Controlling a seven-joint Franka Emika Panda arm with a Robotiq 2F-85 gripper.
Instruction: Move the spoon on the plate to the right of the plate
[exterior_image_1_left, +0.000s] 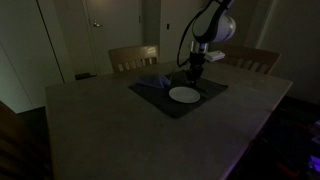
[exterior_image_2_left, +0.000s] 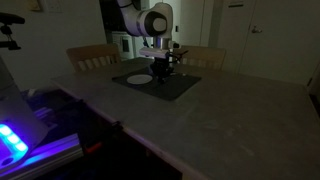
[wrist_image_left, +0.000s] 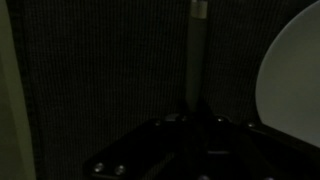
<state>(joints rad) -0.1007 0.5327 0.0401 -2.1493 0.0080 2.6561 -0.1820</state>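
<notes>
The room is dim, and a pale stone-like table (exterior_image_1_left: 120, 125) fills most of both exterior views, its top smooth and faintly mottled. Near the far edge of the table lies a dark rectangular mat (exterior_image_1_left: 150, 95), and on it sits a round white plate (exterior_image_1_left: 184, 94), flat and glossy, also seen in an exterior view (exterior_image_2_left: 137, 78). Two wooden chairs (exterior_image_1_left: 133, 57) with curved backs stand behind the table. The arm (exterior_image_1_left: 212, 28), white with rounded joints, bends down from the upper part of the frame, and its black gripper (exterior_image_1_left: 194, 72) hangs low over the mat just beside the plate; an exterior view (exterior_image_2_left: 162, 70) shows it at the plate's edge, toward the middle of the mat. In the wrist view the mat shows a fine woven weave, and the plate's curved rim (wrist_image_left: 295, 70) cuts in at the right edge of the frame. The spoon (wrist_image_left: 196, 55) appears there as a slim straight handle running up the middle of the frame, paler at its top end, over the mat and left of the plate — not on it. Its lower end meets the gripper's dark body at the bottom of the frame; whether the jaws are closed on it or stand open cannot be told in this light.
</notes>
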